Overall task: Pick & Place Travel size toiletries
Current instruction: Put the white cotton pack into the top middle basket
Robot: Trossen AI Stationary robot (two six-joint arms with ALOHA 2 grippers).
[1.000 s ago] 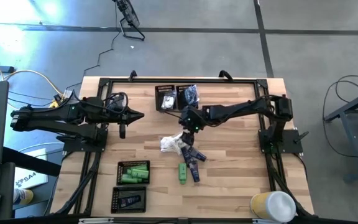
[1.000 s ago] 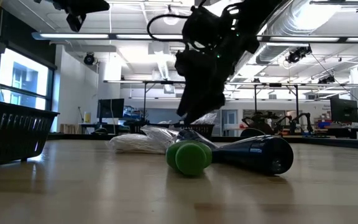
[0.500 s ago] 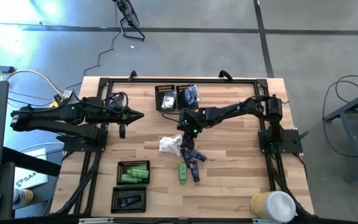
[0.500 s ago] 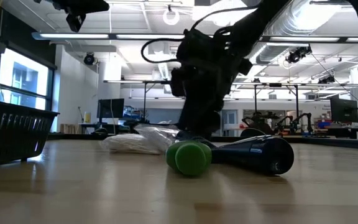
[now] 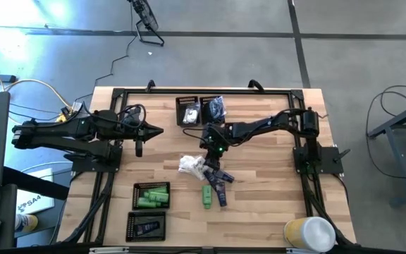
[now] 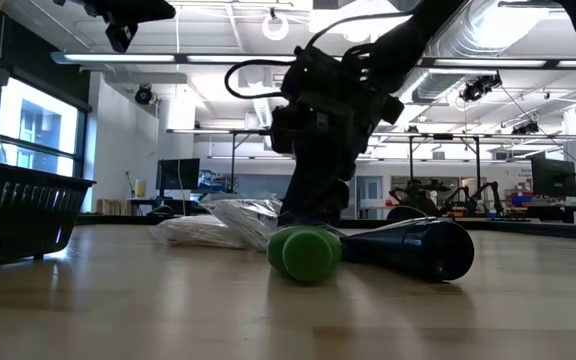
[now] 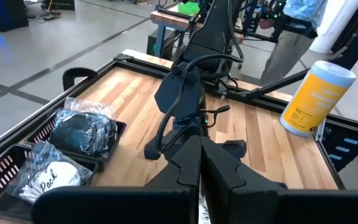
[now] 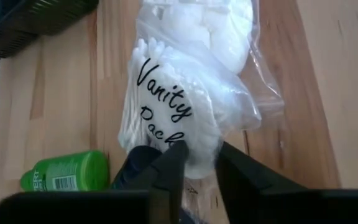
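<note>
A loose pile of travel size toiletries lies mid-table: a white crinkly packet printed "Vanity Pack", a bright green tube and dark navy tubes. All rest flat on the wood. My right gripper is down at the pile, closing on the packet's end. My left gripper waits shut over the table's left side, and its fingers show pressed together in the left wrist view. My right gripper has the white packet's end, the one beside the navy tubes, between its two fingers. The fingers slant down from the table's far right. The packet still lies on the table. One layer or several, I cannot tell.
Two black mesh trays stand at the far edge, one with white packets and one with dark pieces in bags. Near left, one tray holds green tubes and another a navy tube. A yellow-and-white canister stands near right.
My right gripper has sunk onto the pile and tipped more steeply downward, then stayed there. The white packet has slid a little toward the table's left. The green and navy tubes have stayed where they were.
</note>
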